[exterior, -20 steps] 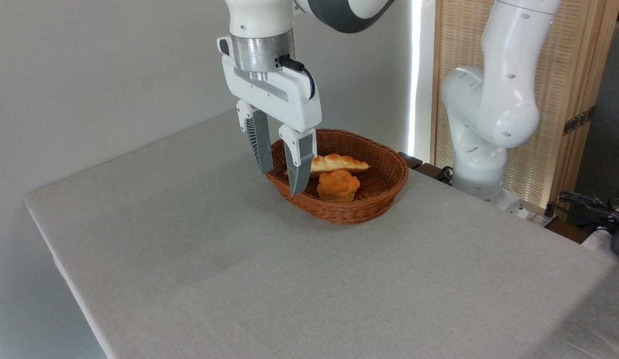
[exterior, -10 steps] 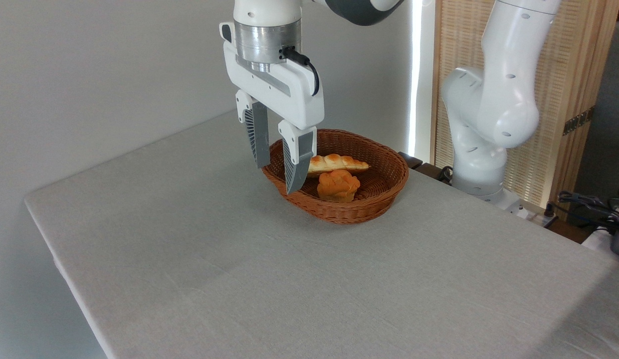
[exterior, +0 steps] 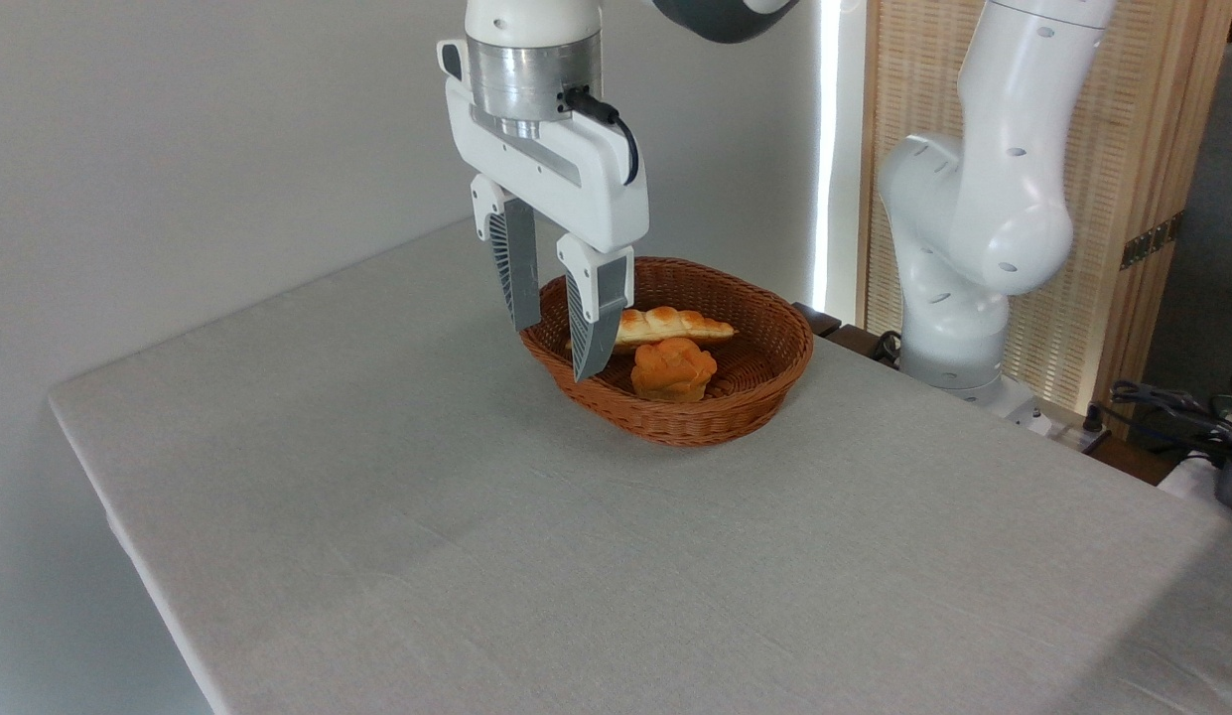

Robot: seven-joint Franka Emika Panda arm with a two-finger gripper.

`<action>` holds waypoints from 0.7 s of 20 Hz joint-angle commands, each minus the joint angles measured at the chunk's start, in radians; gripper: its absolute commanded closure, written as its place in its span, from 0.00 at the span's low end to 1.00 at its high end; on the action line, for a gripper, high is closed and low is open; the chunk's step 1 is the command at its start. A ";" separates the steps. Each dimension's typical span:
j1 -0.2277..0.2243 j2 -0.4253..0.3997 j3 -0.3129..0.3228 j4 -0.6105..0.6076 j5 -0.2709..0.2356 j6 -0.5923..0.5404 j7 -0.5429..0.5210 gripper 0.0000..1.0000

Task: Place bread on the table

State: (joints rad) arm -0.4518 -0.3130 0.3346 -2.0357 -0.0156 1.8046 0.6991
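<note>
The bread [exterior: 670, 325] lies in the basket [exterior: 764, 397], along its far side, behind the bun [exterior: 673, 369]. The gripper [exterior: 558, 348] hangs above the basket's left rim – jaws apart, empty. The loaf looks light and soft – best gripped gently across its middle.

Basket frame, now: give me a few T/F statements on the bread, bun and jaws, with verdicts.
1. The bread lies inside the basket. True.
2. The gripper holds the bread. False: its jaws are open and empty, above the basket's left rim.
3. The orange bun sits on the table. False: it is in the basket, in front of the bread.
4. Nothing but the basket stands on the table's cloth. True.
</note>
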 commanded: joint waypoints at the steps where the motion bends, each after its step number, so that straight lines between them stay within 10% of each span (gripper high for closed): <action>1: -0.008 0.009 0.014 0.028 -0.010 -0.030 -0.003 0.00; 11: -0.004 0.008 0.020 0.029 -0.010 -0.030 0.002 0.00; 14: 0.111 0.009 -0.066 0.029 -0.015 -0.030 0.010 0.00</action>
State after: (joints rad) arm -0.4356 -0.3126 0.3394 -2.0296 -0.0156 1.8018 0.6989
